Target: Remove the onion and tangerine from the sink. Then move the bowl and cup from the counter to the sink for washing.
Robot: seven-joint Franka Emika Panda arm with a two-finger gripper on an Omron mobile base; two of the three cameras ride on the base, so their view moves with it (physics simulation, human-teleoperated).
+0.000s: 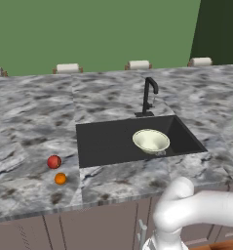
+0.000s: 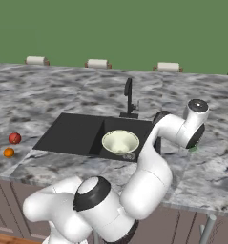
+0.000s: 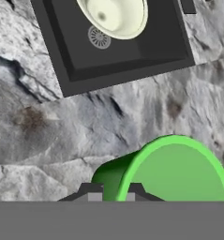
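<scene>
Cup (image 3: 174, 171) rim pinched between closed end effector (image 3: 111, 197) tips, above counter (image 3: 108, 122).

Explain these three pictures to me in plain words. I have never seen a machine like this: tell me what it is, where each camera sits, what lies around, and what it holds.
This is a rendered kitchen with a white robot arm on a base. Two cameras ride behind the arm, left and right. The third sits on its hand and looks along the claw. On the marble counter lie a red onion and an orange tangerine, left of the black sink. A pale bowl sits in the sink, by the drain. The claw is shut on the rim of a green cup, beside the sink.
</scene>
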